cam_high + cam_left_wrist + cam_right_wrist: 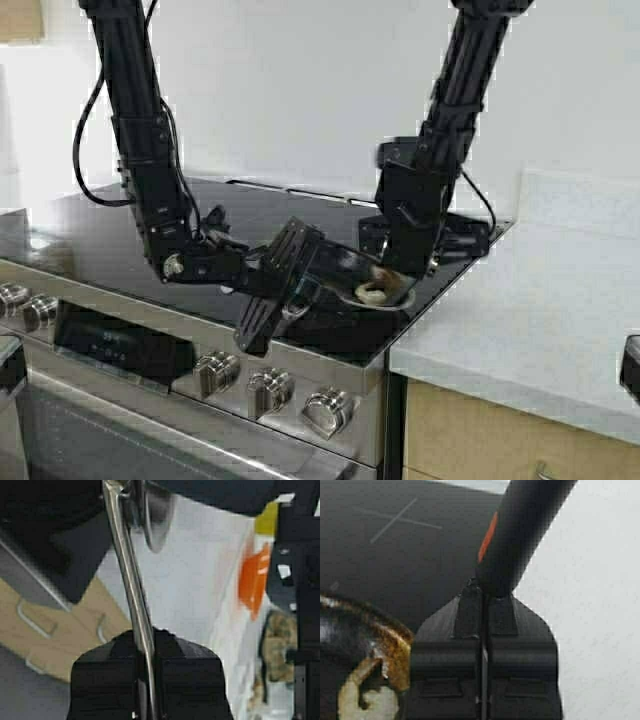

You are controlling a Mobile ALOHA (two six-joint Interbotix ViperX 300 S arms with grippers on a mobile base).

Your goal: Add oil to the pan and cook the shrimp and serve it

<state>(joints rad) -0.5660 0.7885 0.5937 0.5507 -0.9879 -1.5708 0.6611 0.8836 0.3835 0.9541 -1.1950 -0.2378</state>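
Note:
The pan [398, 299] sits at the front right corner of the black stovetop [90, 240]. The pale curled shrimp [375, 292] lies in it. My left gripper [290, 288] is shut on the pan's metal handle [131, 580]; it also shows in the left wrist view [147, 639]. My right gripper [405, 268] is over the pan, shut on a black tool handle with an orange stripe [520, 540]; it also shows in the right wrist view [484, 599]. That view shows the pan's browned rim [395, 645] and the shrimp [367, 700]. The oil is not clearly in view.
Stove knobs [270, 385] line the front panel below the pan. A pale counter [520, 320] adjoins the stove on the right, with wooden drawers [60, 630] beneath. An orange object [255, 580] stands on the counter in the left wrist view.

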